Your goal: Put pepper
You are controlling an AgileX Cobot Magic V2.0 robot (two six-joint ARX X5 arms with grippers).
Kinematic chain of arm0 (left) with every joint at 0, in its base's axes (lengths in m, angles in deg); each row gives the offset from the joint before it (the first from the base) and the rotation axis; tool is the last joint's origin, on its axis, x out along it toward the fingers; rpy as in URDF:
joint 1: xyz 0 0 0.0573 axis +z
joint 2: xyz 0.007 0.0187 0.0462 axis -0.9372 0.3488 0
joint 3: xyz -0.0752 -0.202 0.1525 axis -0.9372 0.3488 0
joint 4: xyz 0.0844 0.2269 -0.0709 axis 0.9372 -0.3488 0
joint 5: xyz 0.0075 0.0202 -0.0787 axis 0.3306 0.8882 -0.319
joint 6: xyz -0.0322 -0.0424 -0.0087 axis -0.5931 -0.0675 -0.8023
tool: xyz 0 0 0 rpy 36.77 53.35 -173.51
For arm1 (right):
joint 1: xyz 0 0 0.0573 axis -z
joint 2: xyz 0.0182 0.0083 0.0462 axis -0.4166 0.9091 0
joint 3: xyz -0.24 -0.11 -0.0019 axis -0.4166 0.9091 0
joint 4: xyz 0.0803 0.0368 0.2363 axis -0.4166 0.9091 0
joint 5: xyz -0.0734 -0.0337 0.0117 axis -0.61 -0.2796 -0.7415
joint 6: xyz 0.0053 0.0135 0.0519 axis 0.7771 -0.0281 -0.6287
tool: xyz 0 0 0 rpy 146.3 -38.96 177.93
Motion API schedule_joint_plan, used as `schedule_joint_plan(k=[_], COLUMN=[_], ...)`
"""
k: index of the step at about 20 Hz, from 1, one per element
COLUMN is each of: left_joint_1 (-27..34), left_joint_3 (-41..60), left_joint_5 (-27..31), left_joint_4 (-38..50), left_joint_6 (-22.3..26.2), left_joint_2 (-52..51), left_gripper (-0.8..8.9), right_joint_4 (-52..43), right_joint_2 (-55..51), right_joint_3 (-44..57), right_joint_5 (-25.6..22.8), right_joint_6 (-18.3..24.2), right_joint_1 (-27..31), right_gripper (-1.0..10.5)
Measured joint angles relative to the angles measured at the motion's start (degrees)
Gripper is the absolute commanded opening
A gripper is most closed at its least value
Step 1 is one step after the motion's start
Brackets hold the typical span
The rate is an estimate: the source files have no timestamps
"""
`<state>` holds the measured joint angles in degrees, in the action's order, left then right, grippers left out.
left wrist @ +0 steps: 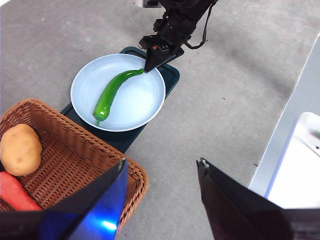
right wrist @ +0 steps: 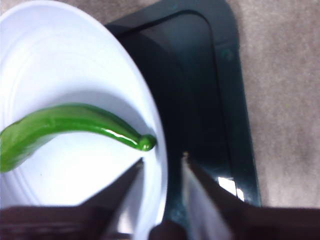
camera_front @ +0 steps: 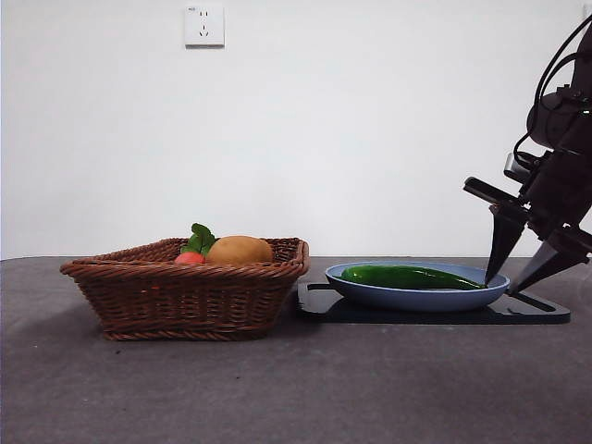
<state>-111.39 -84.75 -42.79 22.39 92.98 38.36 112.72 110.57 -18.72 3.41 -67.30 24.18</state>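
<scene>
The long glossy green pepper (camera_front: 407,277) lies flat in the blue plate (camera_front: 416,298), which stands on a dark tray (camera_front: 541,313). My right gripper (camera_front: 501,282) is open and empty, pointing down at the plate's right rim beside the pepper's stem end. In the right wrist view one jaw is over the plate (right wrist: 60,50) and the other over the tray (right wrist: 210,75), with the gripper (right wrist: 162,159) just short of the pepper (right wrist: 65,125). My left gripper (left wrist: 162,161) is open and empty above the basket's near corner, looking at the pepper (left wrist: 112,92) and the right gripper (left wrist: 150,65).
A brown wicker basket (camera_front: 185,287) stands left of the plate and holds a round tan potato (camera_front: 240,250) and a small red item with green leaves (camera_front: 190,258). A white wall with a socket (camera_front: 203,25) is behind. A white surface (left wrist: 300,160) borders the table.
</scene>
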Motion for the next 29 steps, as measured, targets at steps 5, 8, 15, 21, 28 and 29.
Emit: schedule_joint_plan(k=[5, 8, 15, 21, 28, 29], left_joint_1=[0.0, 0.0, 0.0, 0.0, 0.0, 0.0], left_joint_3=[0.0, 0.0, 0.0, 0.0, 0.0, 0.0], left_joint_5=[0.0, 0.02, 0.0, 0.0, 0.0, 0.0], left_joint_4=[-0.15, -0.17, -0.85, -2.82, -4.28, -4.28], left_joint_6=[0.0, 0.0, 0.0, 0.0, 0.0, 0.0], left_joint_2=[0.0, 0.0, 0.0, 0.0, 0.0, 0.0], left_gripper=[2.45, 2.45, 2.45, 1.89, 0.08, 0.08], right_joint_4=[4.52, 11.85, 31.71, 46.03, 46.97, 46.58], right_joint_2=[-11.89, -22.8, -48.26, -55.69, -55.67, -55.67], right_joint_3=[0.0, -0.22, -0.22, -0.22, -0.22, -0.22], right_joint_5=[0.0, 0.04, 0.22, 0.2, 0.17, 0.17], right_joint_6=[1.01, 4.37, 11.87, 13.42, 17.57, 17.46], right_joint_1=[1.33, 1.55, -7.56, -15.21, -15.96, -15.96], right_gripper=[2.1, 2.1, 2.1, 1.5, 0.1, 0.1])
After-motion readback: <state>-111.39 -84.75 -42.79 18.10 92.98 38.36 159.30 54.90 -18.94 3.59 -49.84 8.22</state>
